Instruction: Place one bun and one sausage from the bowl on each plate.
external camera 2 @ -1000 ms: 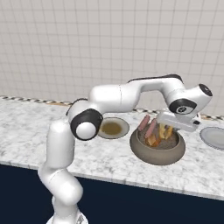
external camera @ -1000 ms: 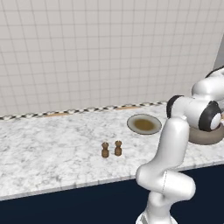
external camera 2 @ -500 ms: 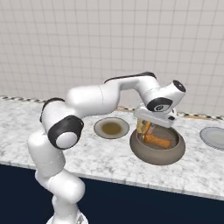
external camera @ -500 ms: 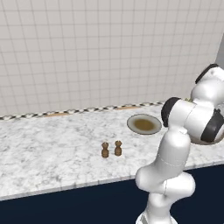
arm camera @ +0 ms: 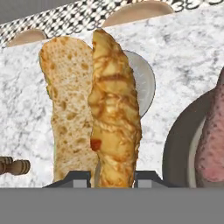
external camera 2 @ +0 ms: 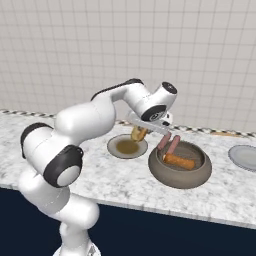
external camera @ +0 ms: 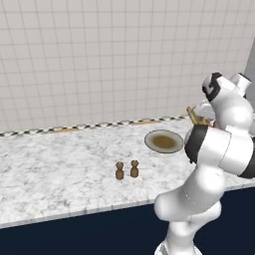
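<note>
bun (arm camera: 114, 118) is clamped in end effector (external camera 2: 140, 131) | carried above plate (external camera 2: 127, 146) for placing | sausages left in bowl (external camera 2: 180, 175)

The left base view looks from behind the arm's left, forward and down over the counter (external camera: 60, 169) to the tiled wall (external camera: 99, 55). The right base view faces likewise from the right. Both share the olive plate (external camera 2: 127, 146). The hand view sits very near the bun (arm camera: 114, 113), the bowl (arm camera: 179, 144) at 3 o'clock.
</note>
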